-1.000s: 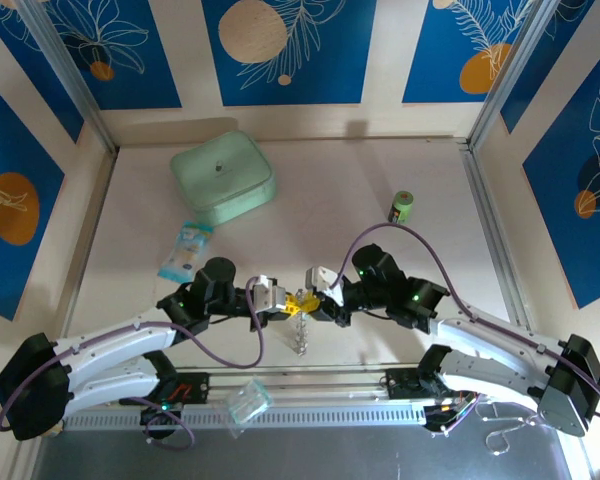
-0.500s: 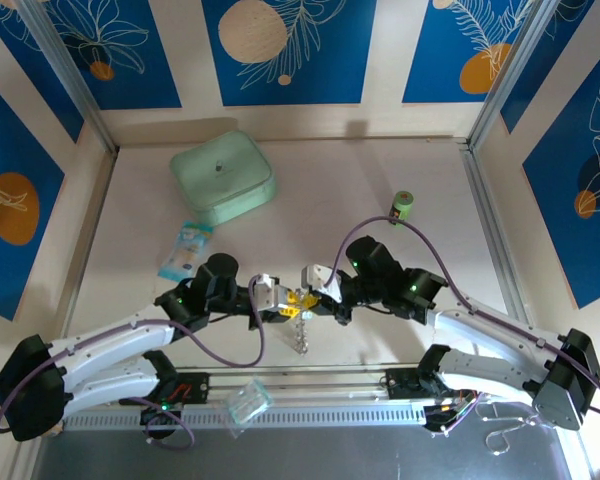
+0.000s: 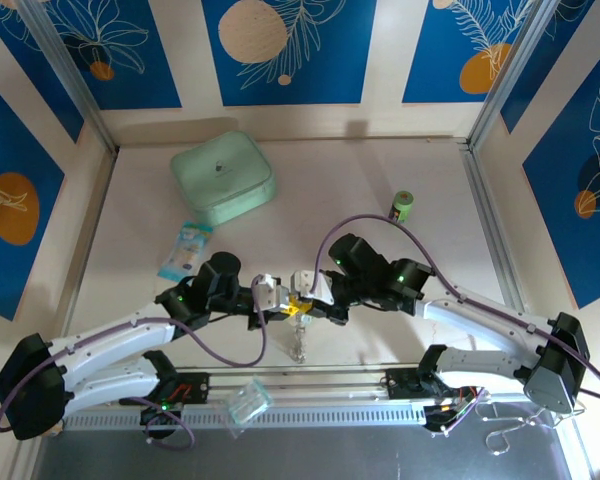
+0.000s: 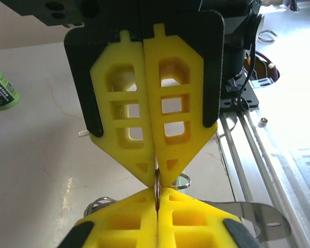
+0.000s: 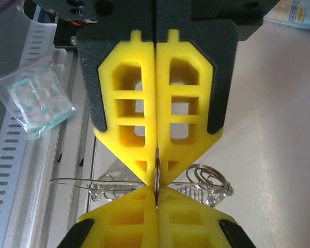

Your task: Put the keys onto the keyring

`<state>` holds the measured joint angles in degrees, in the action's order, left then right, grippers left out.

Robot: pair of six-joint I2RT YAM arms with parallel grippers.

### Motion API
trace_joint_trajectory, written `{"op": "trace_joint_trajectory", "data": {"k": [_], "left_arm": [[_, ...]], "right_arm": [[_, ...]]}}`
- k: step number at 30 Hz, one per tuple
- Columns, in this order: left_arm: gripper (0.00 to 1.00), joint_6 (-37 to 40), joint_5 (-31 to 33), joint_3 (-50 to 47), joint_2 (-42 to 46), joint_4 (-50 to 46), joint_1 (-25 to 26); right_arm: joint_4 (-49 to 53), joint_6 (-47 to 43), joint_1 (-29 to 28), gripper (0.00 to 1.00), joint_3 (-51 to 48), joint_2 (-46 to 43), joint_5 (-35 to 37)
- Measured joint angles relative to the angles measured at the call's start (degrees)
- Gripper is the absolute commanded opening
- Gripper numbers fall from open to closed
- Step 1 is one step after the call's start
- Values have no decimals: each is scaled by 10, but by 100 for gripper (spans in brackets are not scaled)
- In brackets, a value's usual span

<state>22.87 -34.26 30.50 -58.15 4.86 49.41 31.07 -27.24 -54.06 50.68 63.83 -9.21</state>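
My left gripper (image 3: 283,302) and right gripper (image 3: 306,305) meet tip to tip low over the table's near middle. Both are shut on one thin metal ring of the keyring, seen edge-on (image 4: 157,187) (image 5: 156,178) between the two pairs of yellow fingers. In the left wrist view my left gripper (image 4: 157,200) is at the bottom, the right gripper (image 4: 156,178) above it. In the right wrist view my right gripper (image 5: 156,195) sits below the left gripper (image 5: 156,166). The rest of the keyring (image 3: 298,345) trails as silvery wire loops (image 5: 209,183) toward the near edge. I cannot pick out the keys.
A mint-green box (image 3: 222,178) stands at the back left and a green can (image 3: 403,206) at the right. A blue-white packet (image 3: 185,250) lies left of the arms. A clear plastic bag (image 3: 248,402) rests on the metal rail (image 3: 330,378) at the near edge.
The right arm has turned its gripper a little, leaving the pinch point where it was. Both grippers' tips stay pressed together on the ring.
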Motion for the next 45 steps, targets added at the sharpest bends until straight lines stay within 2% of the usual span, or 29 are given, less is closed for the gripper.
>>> {"op": "trace_joint_trajectory", "data": {"k": [1,5,7,13,19,24,28,33,45], "left_arm": [[0,2,0,0,-1,-1,0],[0,2,0,0,-1,2,0],[0,1,0,0,-1,3,0],[0,-15,0,-29,10,59,0],[0,-27,0,-42,11,92,0],[0,-31,-2,-42,11,102,0],[0,-35,-2,-42,11,111,0],[0,-41,-2,-42,11,121,0],[0,-55,-2,-42,4,125,0]], "right_arm": [[1,0,0,0,0,0,1],[-14,13,3,25,-9,-12,1],[-45,25,15,31,-33,-39,-7],[-127,99,58,39,-130,-141,-40],[-178,157,52,40,-188,-145,-50],[-199,172,49,37,-197,-135,-50],[-215,179,49,23,-197,-125,-55],[-228,185,47,10,-197,-114,-63],[-251,187,38,3,-197,-79,-67]]}}
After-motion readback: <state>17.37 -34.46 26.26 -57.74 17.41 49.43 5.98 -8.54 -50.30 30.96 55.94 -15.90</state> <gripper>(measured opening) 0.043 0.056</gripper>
